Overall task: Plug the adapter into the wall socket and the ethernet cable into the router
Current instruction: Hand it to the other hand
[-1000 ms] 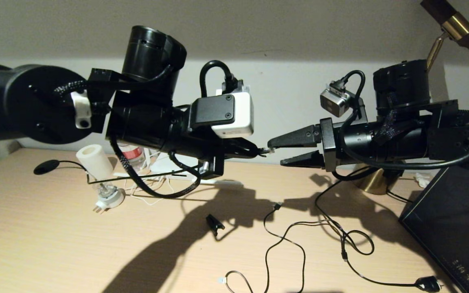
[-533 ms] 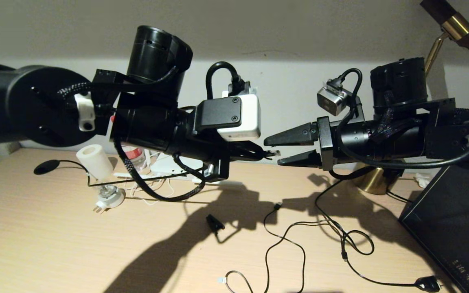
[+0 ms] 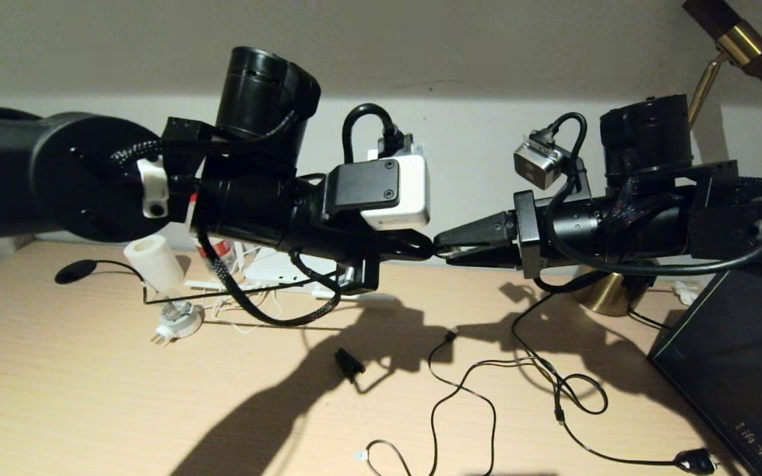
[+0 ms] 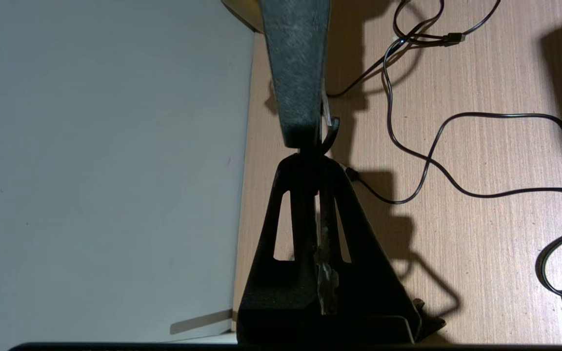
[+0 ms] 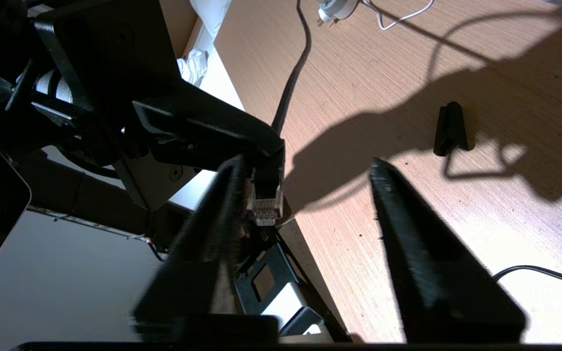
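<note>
My left gripper (image 3: pixel 422 248) is shut on the ethernet cable's clear clip connector (image 5: pixel 265 204), held in the air above the desk. Its black cable (image 3: pixel 222 295) trails back under the left arm. My right gripper (image 3: pixel 444 249) meets it tip to tip. Its fingers (image 5: pixel 398 219) are still apart on either side of the connector, and one finger lies against the connector's side. The white router (image 3: pixel 275 268) lies against the wall, mostly hidden behind the left arm. The wall socket is out of view.
A round white travel plug (image 3: pixel 179 324) and a white cylinder (image 3: pixel 153 261) lie at the left. A black clip (image 3: pixel 349 363), a USB-tipped cable (image 3: pixel 460 390) and a power-plug cable (image 3: pixel 692 459) lie on the desk. A brass lamp base (image 3: pixel 609 294) and dark box (image 3: pixel 731 357) stand right.
The left gripper carried the connector slightly right. The right gripper came to meet it and its fingers have narrowed around the connector.
</note>
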Controlling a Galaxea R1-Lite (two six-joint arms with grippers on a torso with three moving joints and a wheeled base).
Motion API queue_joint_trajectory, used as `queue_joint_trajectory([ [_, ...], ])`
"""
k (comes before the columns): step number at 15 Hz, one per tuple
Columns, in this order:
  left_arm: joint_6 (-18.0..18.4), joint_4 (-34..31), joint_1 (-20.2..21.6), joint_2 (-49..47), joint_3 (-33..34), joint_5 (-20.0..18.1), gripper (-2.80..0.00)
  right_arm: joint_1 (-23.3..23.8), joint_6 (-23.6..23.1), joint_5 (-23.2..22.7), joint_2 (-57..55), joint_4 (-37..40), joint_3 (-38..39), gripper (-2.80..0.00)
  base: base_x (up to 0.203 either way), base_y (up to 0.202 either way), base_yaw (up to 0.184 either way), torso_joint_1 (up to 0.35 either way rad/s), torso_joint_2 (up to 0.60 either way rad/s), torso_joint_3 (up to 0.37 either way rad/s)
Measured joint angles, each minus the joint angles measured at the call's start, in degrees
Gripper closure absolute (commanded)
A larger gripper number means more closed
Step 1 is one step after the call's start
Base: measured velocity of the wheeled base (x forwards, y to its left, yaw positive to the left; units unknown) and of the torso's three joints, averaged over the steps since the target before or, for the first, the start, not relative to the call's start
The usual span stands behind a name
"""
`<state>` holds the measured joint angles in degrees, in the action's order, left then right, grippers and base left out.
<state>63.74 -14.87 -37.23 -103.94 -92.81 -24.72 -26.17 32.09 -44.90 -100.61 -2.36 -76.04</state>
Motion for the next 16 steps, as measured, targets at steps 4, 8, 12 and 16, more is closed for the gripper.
queue_joint_trajectory([
  [4, -0.07, 0.31, -0.02, -0.87, -0.23, 0.00, 0.00, -0.30, -0.01, -0.12, 0.11, -0.06, 0.30, 0.00, 0.000, 0.000, 0.000, 0.000, 0.00, 0.000],
  [8, -0.10, 0.96, 0.00, -1.55, -0.44, -0.80, 0.00, -0.66, 0.07, 0.05, 0.12, 0.05, 0.46, 0.00, 0.000, 0.000, 0.000, 0.000, 0.00, 0.000],
  [12, -0.10, 1.27, -0.02, -1.96, -0.38, -0.96, -2.80, -0.72, 0.19, 0.06, 0.11, 0.13, 0.57, 0.00, 0.000, 0.000, 0.000, 0.000, 0.00, 0.000],
  [16, -0.10, 1.76, -0.23, -1.71, 0.16, -1.10, -2.80, -0.76, 0.83, -0.02, 0.11, 0.26, 0.96, 0.00, 0.000, 0.000, 0.000, 0.000, 0.00, 0.000],
])
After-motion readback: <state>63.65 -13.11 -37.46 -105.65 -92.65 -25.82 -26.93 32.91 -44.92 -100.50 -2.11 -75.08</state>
